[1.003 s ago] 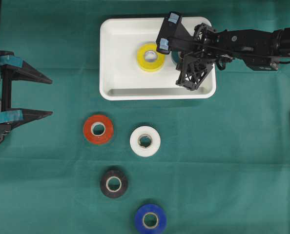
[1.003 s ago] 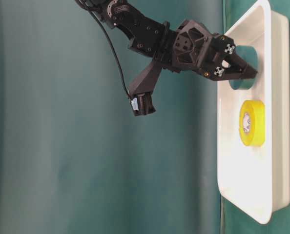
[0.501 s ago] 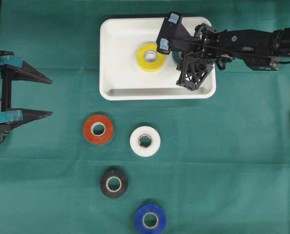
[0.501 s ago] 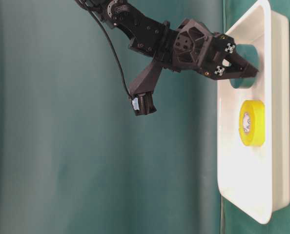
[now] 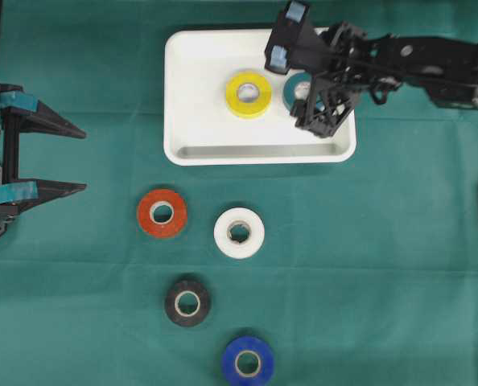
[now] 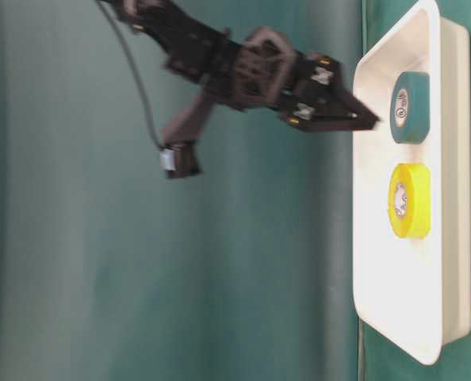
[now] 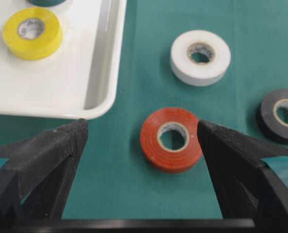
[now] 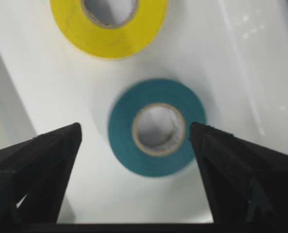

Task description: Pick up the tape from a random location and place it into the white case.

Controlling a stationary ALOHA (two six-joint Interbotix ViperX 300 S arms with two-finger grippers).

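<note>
The teal tape roll [image 8: 156, 127] lies flat on the floor of the white case [image 5: 199, 96], just beside the yellow tape roll [image 5: 249, 93] and toward the case's right end. The right gripper [image 8: 134, 145] hangs above it with its jaws spread wide, one on each side of the roll and neither touching it; the table-level view shows the tips clear of the teal roll, with open air between them. By the look of it this roll is delivered and free.

What the coming move turns on is which arm lies nearer the rolls left outside. Four rest on the green surface [image 5: 384, 265] below the case in the overhead view: the red tape roll [image 5: 162, 213], the white tape roll [image 5: 239, 232], the black tape roll [image 5: 187, 301] and the blue tape roll [image 5: 248, 361]. The left gripper [image 7: 141, 141] sits at the left edge, its jaws wide and empty, and its wrist view has the red roll lying flat off to the right, close by the right finger's tip, a little ahead. The right gripper would have to travel down from the case and across. Every roll lies hole-up, so no long axis matters and any approach angle should serve.
</note>
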